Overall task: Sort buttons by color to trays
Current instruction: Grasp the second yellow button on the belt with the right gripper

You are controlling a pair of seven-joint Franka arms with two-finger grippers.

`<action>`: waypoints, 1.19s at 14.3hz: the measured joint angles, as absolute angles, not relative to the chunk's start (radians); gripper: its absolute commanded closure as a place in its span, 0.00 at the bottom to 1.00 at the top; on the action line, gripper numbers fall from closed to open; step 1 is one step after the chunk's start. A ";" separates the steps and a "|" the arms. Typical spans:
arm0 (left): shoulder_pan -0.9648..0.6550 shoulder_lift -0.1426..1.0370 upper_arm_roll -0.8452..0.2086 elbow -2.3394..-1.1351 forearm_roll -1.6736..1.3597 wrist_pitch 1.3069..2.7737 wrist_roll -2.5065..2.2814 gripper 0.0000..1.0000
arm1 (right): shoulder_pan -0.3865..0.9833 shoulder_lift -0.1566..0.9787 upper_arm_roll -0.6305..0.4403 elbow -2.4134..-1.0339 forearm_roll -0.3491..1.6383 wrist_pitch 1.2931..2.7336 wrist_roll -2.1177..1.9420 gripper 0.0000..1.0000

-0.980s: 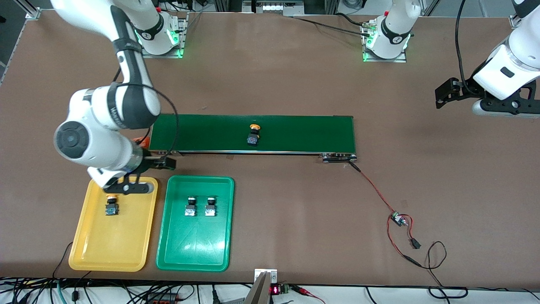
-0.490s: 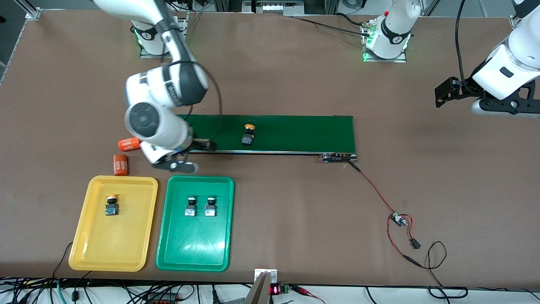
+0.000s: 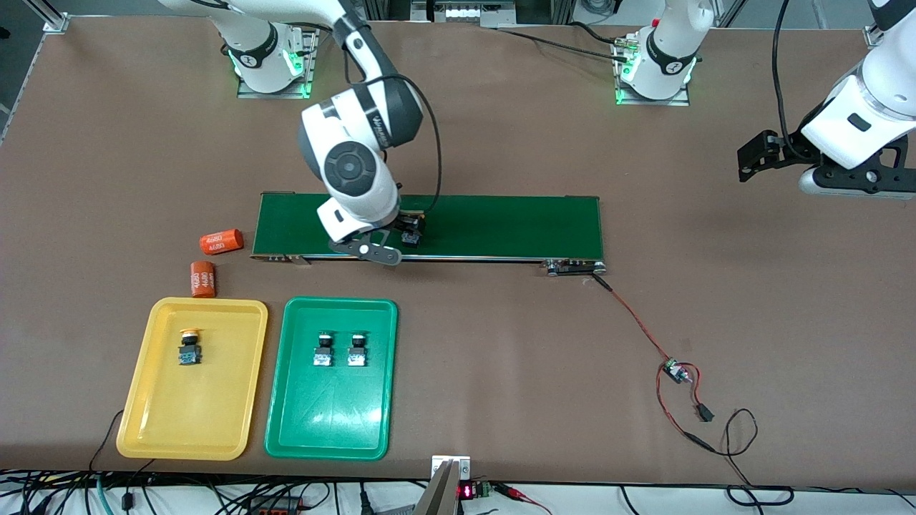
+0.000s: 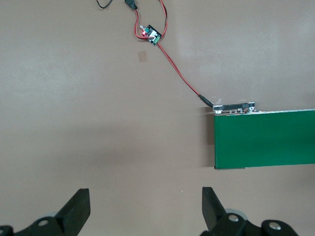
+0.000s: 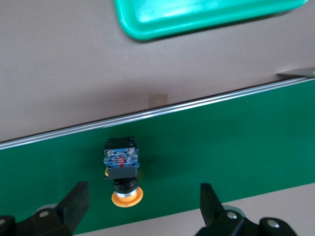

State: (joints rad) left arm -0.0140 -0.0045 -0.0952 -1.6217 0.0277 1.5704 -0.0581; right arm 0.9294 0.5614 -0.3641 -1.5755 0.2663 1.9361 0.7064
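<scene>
The right gripper [image 5: 140, 204] is held over the conveyor belt [image 3: 501, 225], its jaws spread wide and empty. A yellow-capped button [image 5: 121, 169] is seen lying on the belt just below and between the jaws, untouched by either finger. Well away from those jaws, a second yellow-capped button [image 3: 189, 348] is placed in the yellow tray [image 3: 143, 422], and two green-capped buttons [image 3: 323, 350] [image 3: 357, 350] are set side by side in the green tray [image 3: 329, 422]. Two orange cylinders [image 3: 220, 241] [image 3: 203, 279] are left on the table [image 3: 501, 357] near the yellow tray. The left gripper [image 4: 145, 209] is kept waiting over bare table past the belt's end, jaws spread, nothing between them.
</scene>
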 measured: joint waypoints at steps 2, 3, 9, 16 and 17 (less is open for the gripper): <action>-0.015 -0.004 -0.095 -1.618 0.028 1.570 -0.058 0.00 | 0.945 0.598 -0.364 -1.576 0.266 1.952 0.709 0.00; -0.015 -0.003 -0.095 -1.614 0.028 1.570 -0.058 0.00 | 0.947 0.613 -0.364 -1.577 0.266 1.954 0.710 0.00; -0.015 -0.001 -0.095 -1.605 0.028 1.570 -0.057 0.00 | 0.944 0.659 -0.368 -1.577 0.266 1.974 0.711 0.24; -0.015 0.005 -0.095 -1.599 0.028 1.570 -0.057 0.00 | 0.941 0.668 -0.373 -1.575 0.267 1.995 0.712 1.00; -0.015 0.006 -0.095 -1.598 0.028 1.570 -0.057 0.00 | 0.940 0.666 -0.377 -1.572 0.267 1.999 0.714 1.00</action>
State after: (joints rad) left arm -0.0148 0.0061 -0.0954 -1.5985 0.0277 1.5703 -0.0574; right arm 0.9404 0.6663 -0.3772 -1.5724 0.2670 1.9989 0.7140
